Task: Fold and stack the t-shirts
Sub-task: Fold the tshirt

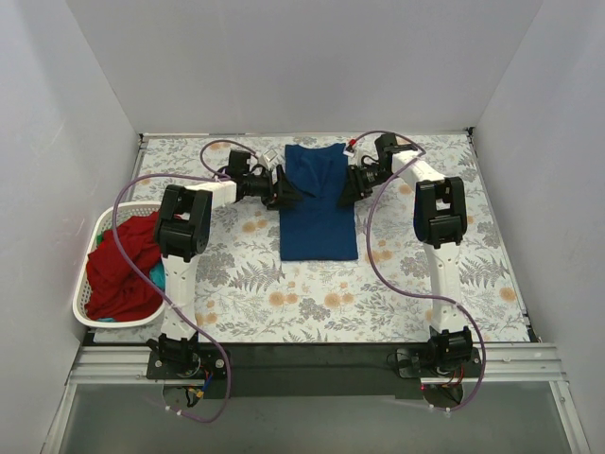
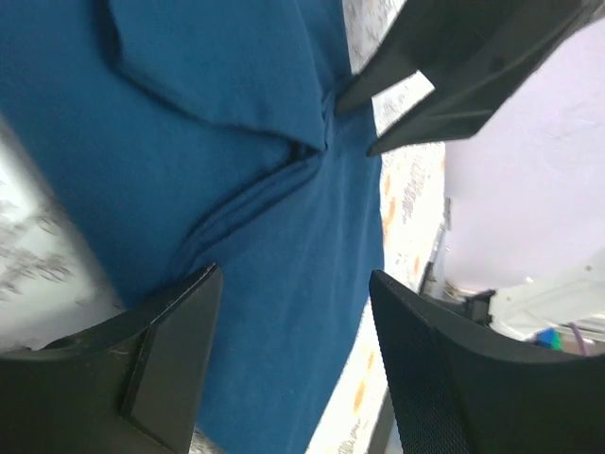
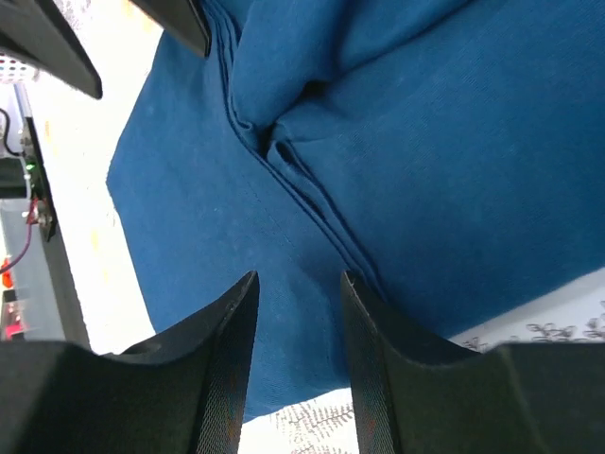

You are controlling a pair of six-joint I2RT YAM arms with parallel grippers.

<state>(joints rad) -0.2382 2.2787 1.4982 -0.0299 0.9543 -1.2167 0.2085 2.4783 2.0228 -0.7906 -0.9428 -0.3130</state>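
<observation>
A dark blue t-shirt [image 1: 319,213] lies as a long narrow folded strip on the far middle of the floral table cover [image 1: 284,293]. My left gripper [image 1: 286,192] is open at the shirt's left edge; its wrist view [image 2: 293,279] shows the blue cloth [image 2: 236,113] between the spread fingers, nothing held. My right gripper [image 1: 346,187] is open at the shirt's right edge, its fingers [image 3: 298,279] apart over the blue cloth [image 3: 425,142]. A red t-shirt [image 1: 123,265] is heaped in the basket, with a bit of teal cloth [image 1: 106,320] under it.
The white slatted laundry basket [image 1: 81,293] stands at the table's left edge, beside the left arm. White walls close the table on three sides. The right gripper's fingers [image 2: 444,76] show in the left wrist view, across the shirt.
</observation>
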